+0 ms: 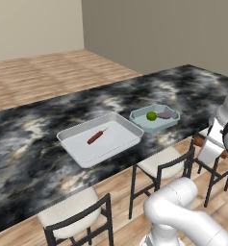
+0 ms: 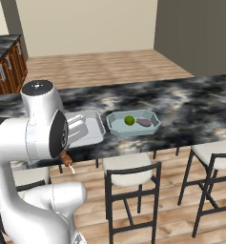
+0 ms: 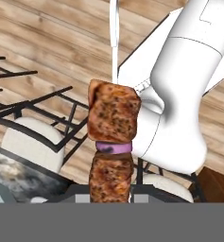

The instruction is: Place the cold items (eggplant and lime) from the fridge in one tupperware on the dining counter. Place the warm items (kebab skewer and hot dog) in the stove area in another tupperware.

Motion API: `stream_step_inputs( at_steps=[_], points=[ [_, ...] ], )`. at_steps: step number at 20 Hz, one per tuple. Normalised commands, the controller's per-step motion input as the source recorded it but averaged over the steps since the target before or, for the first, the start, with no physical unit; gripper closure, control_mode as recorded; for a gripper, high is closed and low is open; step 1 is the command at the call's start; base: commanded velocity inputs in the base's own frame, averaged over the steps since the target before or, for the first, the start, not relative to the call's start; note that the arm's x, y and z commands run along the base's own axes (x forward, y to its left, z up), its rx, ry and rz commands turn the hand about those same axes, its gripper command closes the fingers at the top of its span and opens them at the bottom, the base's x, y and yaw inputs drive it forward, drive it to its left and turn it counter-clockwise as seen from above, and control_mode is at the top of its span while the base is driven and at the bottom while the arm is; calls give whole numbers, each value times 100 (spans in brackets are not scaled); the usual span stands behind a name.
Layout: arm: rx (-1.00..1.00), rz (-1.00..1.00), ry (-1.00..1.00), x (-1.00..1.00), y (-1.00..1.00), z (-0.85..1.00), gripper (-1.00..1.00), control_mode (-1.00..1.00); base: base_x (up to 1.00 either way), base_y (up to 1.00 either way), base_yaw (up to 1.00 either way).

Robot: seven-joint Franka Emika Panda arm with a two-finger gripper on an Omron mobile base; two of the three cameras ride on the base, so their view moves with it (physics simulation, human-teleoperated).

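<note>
Home kitchen: marbled dining counter (image 1: 48, 125), stools (image 2: 128, 172)

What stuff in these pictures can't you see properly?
- Right base view: the robot's arm covers much of the big box, so what lies inside it is hidden.
- Hand view: the kebab skewer runs off the bottom of the picture, so its lower end is cut off.
- Left base view: the hot dog in the big box is too small to show any detail.

You faced beige walls (image 1: 33, 26) and a grey wall (image 1: 158, 33), a wood plank floor (image 1: 43, 77), and black-framed stools (image 2: 128, 176) with pale seats.
</note>
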Motion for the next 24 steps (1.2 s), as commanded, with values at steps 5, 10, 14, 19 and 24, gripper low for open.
stream_step_inputs(
  at_steps=[5, 10, 14, 19, 24],
  points=[
    [0, 0, 0, 0, 0, 0, 100, 100, 74, 0, 21],
    [-22, 28, 31, 85, 0, -14, 100, -100, 0, 0, 0],
    [-31, 35, 40, 93, 14, -17, 100, -100, 0, 0, 0],
    [-14, 30, 19, 90, 21, -21, 100, -100, 0, 0, 0],
    [-4, 37, 11, 73, 8, -16, 100, -100, 0, 0, 0]
  ],
)
